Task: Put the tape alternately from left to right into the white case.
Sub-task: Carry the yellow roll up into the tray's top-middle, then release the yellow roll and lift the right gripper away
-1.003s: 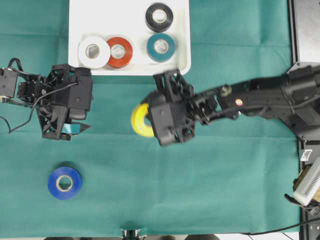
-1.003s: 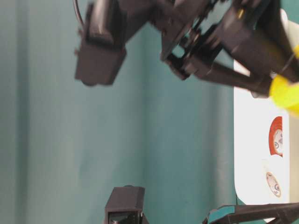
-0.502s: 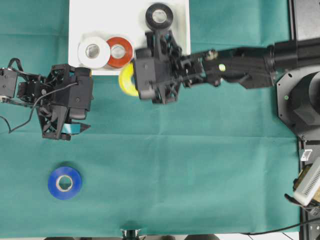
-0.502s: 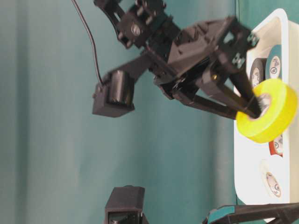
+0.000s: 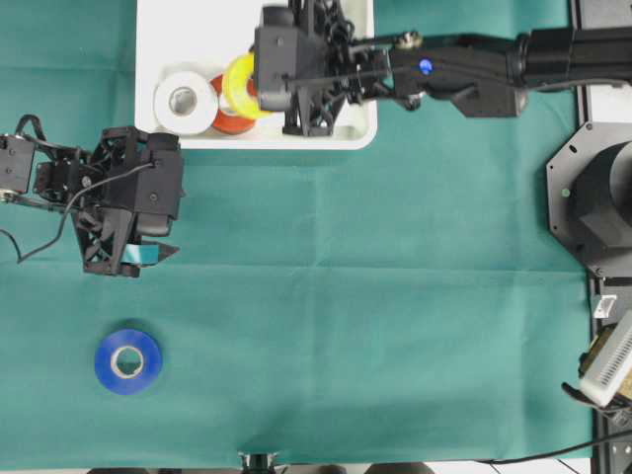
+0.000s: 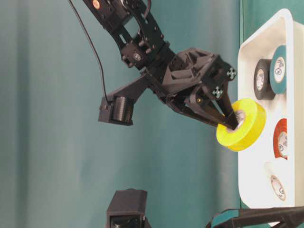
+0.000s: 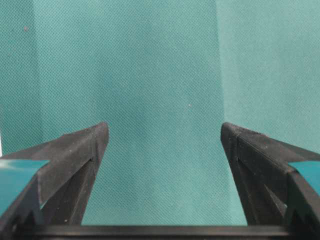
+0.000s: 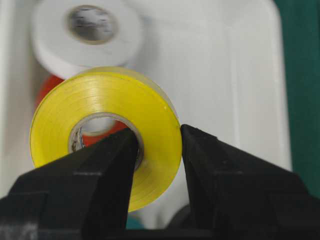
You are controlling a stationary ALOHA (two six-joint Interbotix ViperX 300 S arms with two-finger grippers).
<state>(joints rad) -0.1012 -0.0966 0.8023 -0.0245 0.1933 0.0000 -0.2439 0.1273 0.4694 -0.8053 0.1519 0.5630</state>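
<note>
The right gripper (image 8: 157, 145) pinches the wall of the yellow roll (image 8: 102, 127), holding it in the air over the white case (image 5: 351, 133) above the red roll (image 5: 225, 120) beside the white roll (image 5: 184, 102), while the left gripper (image 7: 160, 145) hangs wide open over the green cloth (image 5: 395, 296), the blue roll (image 5: 127, 361) lying near it.

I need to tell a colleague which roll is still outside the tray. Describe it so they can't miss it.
Start at the white case at the cloth's top edge, then drop past the left gripper to the lower left. There the blue roll lies flat, alone on the green cloth.
</note>
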